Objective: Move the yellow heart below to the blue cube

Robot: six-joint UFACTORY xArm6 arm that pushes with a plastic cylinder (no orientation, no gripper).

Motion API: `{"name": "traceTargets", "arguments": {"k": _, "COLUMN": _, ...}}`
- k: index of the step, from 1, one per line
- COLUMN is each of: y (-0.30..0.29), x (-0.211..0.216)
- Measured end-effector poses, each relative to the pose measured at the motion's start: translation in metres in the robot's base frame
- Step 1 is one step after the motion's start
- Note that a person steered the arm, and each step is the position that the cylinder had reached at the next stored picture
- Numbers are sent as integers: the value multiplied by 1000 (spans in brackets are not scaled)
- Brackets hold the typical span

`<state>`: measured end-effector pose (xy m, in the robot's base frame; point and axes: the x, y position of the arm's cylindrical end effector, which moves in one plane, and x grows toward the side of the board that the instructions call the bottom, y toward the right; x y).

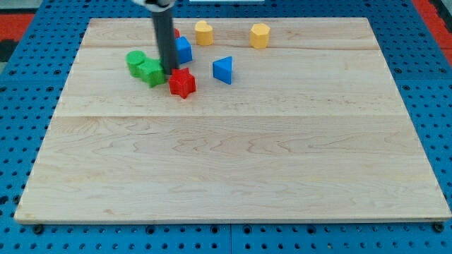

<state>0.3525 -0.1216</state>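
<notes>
The yellow heart (204,32) lies near the view's top edge of the wooden board, up and to the right of the blue cube (184,50). My dark rod comes down from the view's top, and my tip (169,70) rests on the board just left of and below the blue cube. The tip stands between a green block (151,73) and the red star (182,83), close to both. The rod hides the blue cube's left side. My tip is well apart from the yellow heart.
A second green block (135,61) sits left of the first. A blue triangular block (223,70) lies right of the red star. A yellow hexagonal block (260,35) sits at the top right. A small red piece (176,33) peeks out behind the rod.
</notes>
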Motion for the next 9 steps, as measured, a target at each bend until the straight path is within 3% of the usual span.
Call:
{"name": "traceTargets", "arguments": {"k": 1, "y": -39, "x": 18}}
{"name": "traceTargets", "arguments": {"k": 3, "y": -49, "x": -39}}
{"name": "traceTargets", "arguments": {"k": 4, "y": -107, "x": -35}}
{"name": "traceTargets", "arguments": {"k": 5, "y": -115, "x": -33}}
{"name": "traceTargets", "arguments": {"k": 6, "y": -108, "x": -64}}
{"name": "traceTargets", "arguments": {"k": 7, "y": -167, "x": -92}}
{"name": "traceTargets", "arguments": {"k": 8, "y": -183, "x": -88}}
{"name": "traceTargets", "arguments": {"k": 9, "y": -183, "x": -46}}
